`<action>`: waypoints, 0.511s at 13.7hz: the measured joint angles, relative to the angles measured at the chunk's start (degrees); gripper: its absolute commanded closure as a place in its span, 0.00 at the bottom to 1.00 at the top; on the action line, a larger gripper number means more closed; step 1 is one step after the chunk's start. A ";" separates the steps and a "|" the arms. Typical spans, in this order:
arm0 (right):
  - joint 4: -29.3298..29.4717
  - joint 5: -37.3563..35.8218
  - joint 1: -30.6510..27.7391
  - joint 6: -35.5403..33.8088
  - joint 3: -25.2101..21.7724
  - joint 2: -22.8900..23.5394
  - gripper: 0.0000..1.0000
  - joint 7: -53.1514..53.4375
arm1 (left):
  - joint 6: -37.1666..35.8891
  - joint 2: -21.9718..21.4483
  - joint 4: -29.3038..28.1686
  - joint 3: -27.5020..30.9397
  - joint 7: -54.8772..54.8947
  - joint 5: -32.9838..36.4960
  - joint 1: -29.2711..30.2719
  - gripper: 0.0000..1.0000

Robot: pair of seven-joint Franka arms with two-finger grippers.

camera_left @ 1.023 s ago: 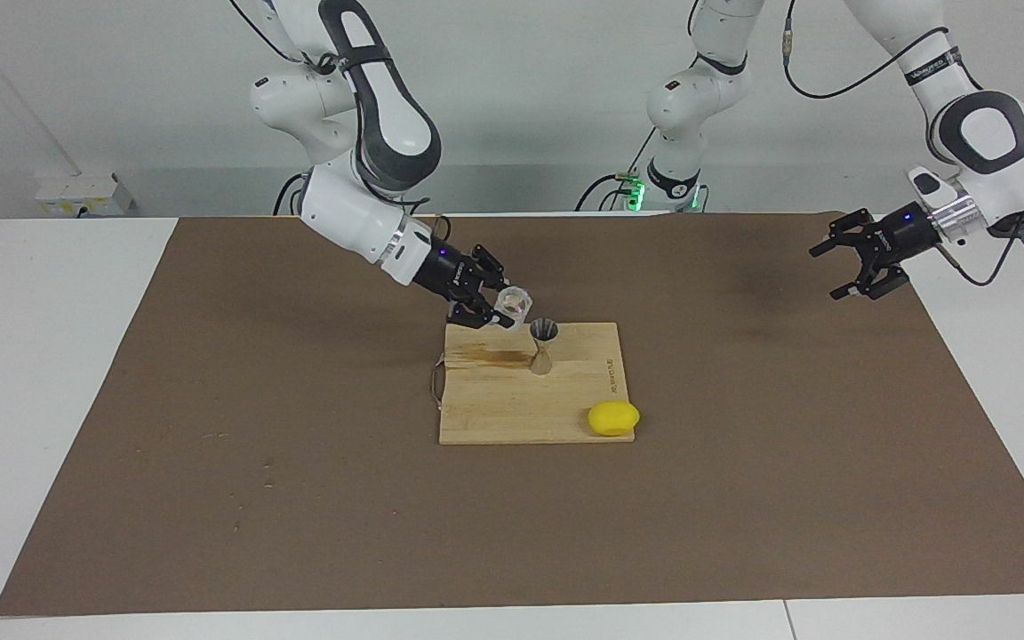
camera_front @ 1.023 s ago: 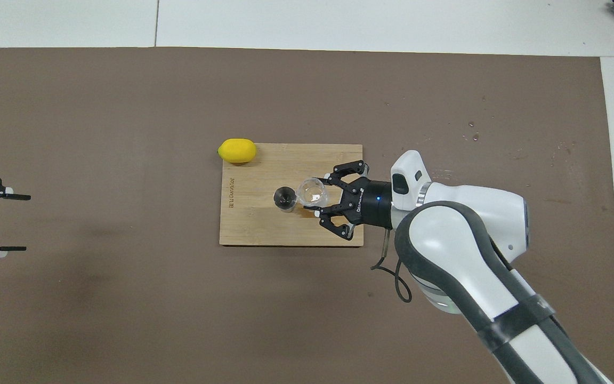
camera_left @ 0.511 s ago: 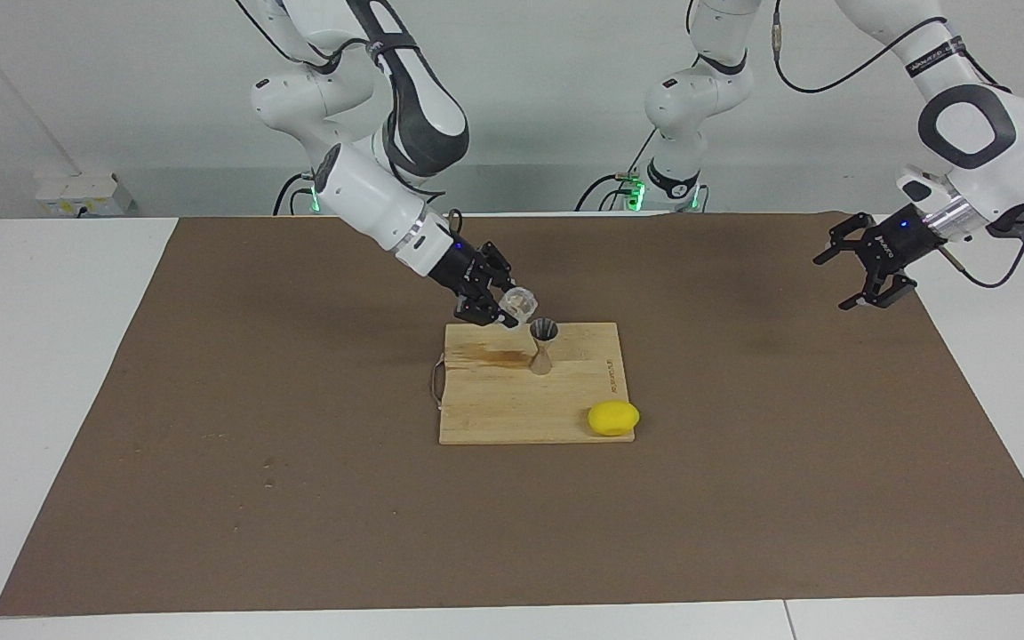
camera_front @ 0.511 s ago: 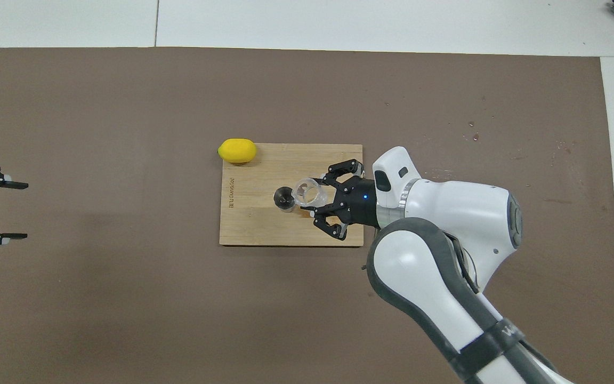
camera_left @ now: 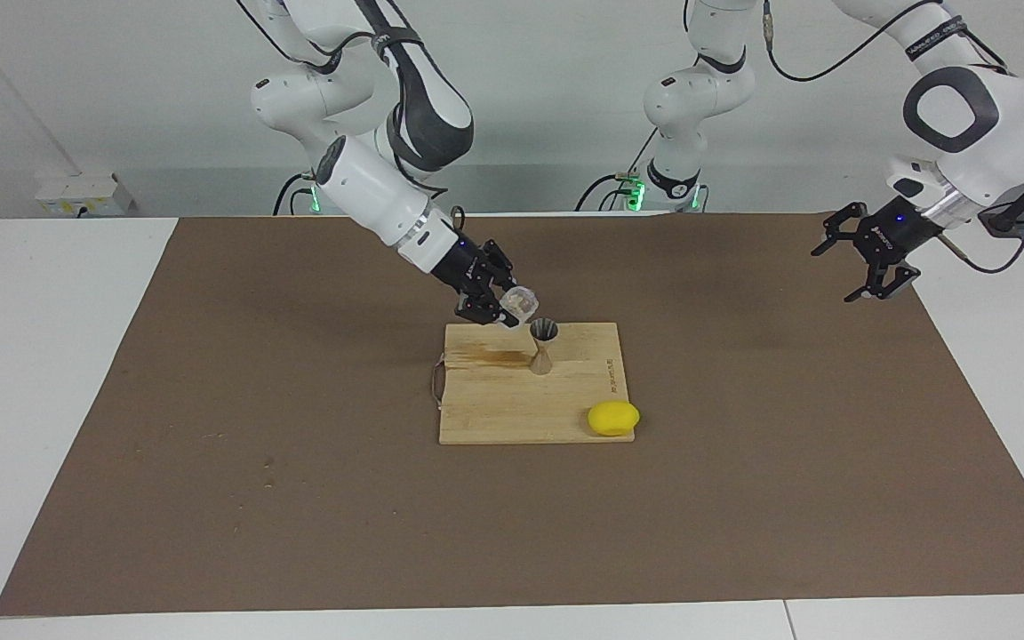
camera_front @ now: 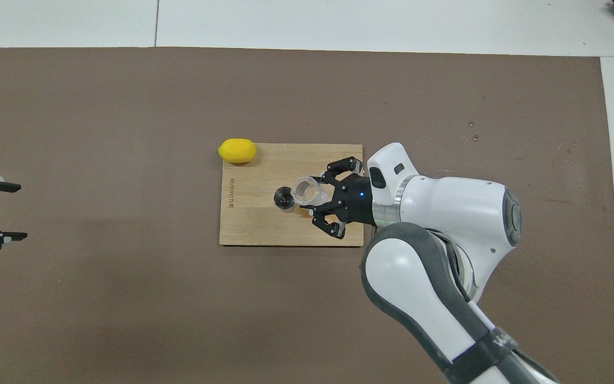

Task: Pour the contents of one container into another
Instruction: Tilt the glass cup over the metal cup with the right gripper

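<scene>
A white worktop (camera_left: pixel 50 356) is covered across most of its width by a large brown mat (camera_left: pixel 254 444). Near the middle of the mat lies a pale wooden board (camera_left: pixel 503 400), rectangular, with a dark stain (camera_left: pixel 490 357) on the part nearer the robots. A thin loop (camera_left: pixel 435 384) sticks out from the board's edge toward the right arm's end. A yellow lemon (camera_left: pixel 613 418) rests at the board's corner farthest from the robots, toward the left arm's end, partly hanging over the edge. Small print runs along the board's edge beside the lemon, too small to read. A few pale specks dot the mat.
</scene>
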 measured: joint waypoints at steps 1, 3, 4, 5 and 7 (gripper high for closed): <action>0.34 -2.62 0.16 0.00 0.03 0.03 1.00 2.53 | 0.00 -0.29 -0.04 -0.09 -2.27 0.63 -0.36 0.00; 1.10 -7.04 0.31 0.00 0.07 0.12 1.00 7.09 | -0.01 -0.86 -0.23 -0.12 -6.55 1.82 -1.13 0.00; 1.49 -8.49 0.34 -0.01 0.10 0.19 1.00 8.56 | -0.03 -1.09 -0.28 -0.12 -8.63 2.57 -1.45 0.00; 1.81 -9.18 0.42 -0.02 0.10 0.33 1.00 9.27 | -0.05 -1.31 -0.31 -0.17 -10.90 3.07 -1.74 0.00; 2.15 -9.43 0.66 -0.02 0.10 0.57 1.00 9.84 | -0.19 -1.88 -0.56 -0.21 -15.80 3.66 -2.33 0.00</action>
